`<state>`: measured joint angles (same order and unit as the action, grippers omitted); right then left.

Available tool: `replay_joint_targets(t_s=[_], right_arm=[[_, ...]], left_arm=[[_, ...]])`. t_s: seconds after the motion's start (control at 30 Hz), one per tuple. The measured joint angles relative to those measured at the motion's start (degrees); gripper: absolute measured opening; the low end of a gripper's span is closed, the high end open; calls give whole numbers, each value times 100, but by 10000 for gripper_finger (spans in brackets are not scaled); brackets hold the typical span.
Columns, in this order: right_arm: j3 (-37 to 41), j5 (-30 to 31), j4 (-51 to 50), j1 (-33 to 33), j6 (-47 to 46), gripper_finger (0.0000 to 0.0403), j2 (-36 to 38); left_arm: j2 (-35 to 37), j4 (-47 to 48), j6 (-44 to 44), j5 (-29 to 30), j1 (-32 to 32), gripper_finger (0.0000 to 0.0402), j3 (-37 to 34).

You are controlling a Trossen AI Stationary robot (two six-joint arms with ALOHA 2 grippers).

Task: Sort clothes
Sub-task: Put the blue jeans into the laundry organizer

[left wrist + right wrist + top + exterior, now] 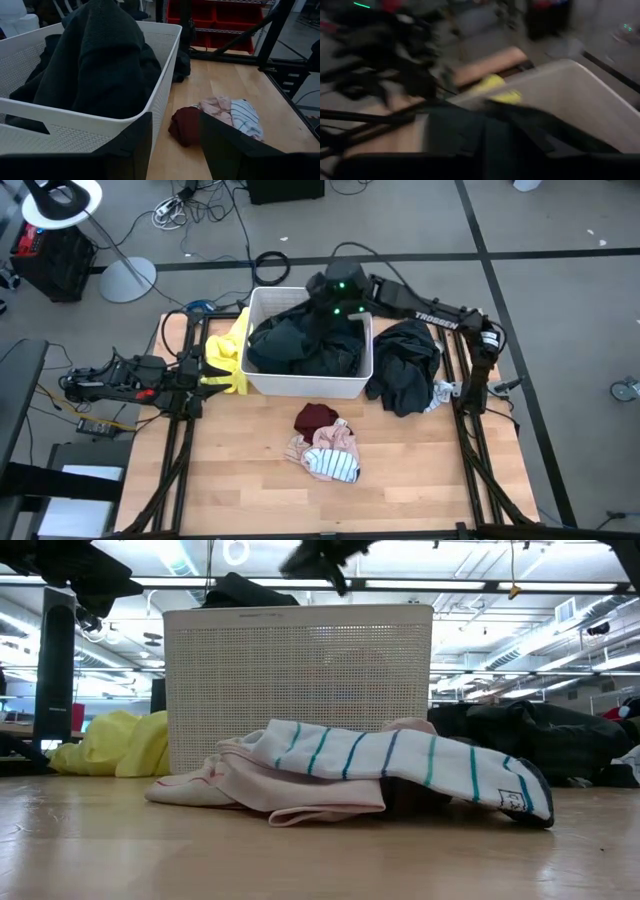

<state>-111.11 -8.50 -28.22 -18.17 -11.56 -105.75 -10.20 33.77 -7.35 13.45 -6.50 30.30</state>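
A white bin (300, 385) stands at the table's far middle with dark clothes (305, 340) heaped inside it. My right gripper (338, 292) hangs above the bin's far rim, high over the heap. A yellow garment (228, 358) lies against the bin's left wall. My left gripper (175, 150) waits open beside it, pointing along the bin's near wall. A dark pile (405, 365) lies to the bin's right. In front of the bin lie a maroon piece (315, 417), a pink piece (335, 438) and a white-striped piece (338, 468).
Bare wood stretches along the table's near half around the small pile. The arms' dark frames (470, 440) run along both side edges. Past the far edge, cables and a lamp base (125, 278) lie on the floor.
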Motion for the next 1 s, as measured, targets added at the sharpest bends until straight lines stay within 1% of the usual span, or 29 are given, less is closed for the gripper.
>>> replay_joint_targets(t_s=[0.07,0.1,0.13,0.23,0.3,0.53,0.6,0.73,0.83,0.93,1.0], right_arm=[[-8,-34,328,185,190,27,-56],[-11,-36,479,265,327,14,-85],[-5,-32,485,327,411,10,-104],[-8,-16,646,460,474,10,-202],[-11,-21,560,493,475,4,-276],[0,-67,539,481,362,2,-956],[-2,81,484,454,150,2,-1152],[-11,181,104,243,-316,1,-1539],[-42,147,-400,90,-590,1,-1795],[-50,2,-761,-5,-670,1,-2076],[-48,31,-899,-32,-673,1,-2183]], left_arm=[[0,0,0,2,2,163,0],[-1,0,0,4,2,163,0],[-2,3,0,4,2,163,0],[0,0,0,22,2,163,0],[-2,7,0,23,2,163,-2],[-2,0,0,28,2,163,-4],[-1,5,0,28,2,163,-4],[0,1,0,28,0,163,-4],[-2,11,-9,28,0,163,-4],[-2,3,-13,28,0,163,-4],[0,0,-15,1,2,163,-4]])
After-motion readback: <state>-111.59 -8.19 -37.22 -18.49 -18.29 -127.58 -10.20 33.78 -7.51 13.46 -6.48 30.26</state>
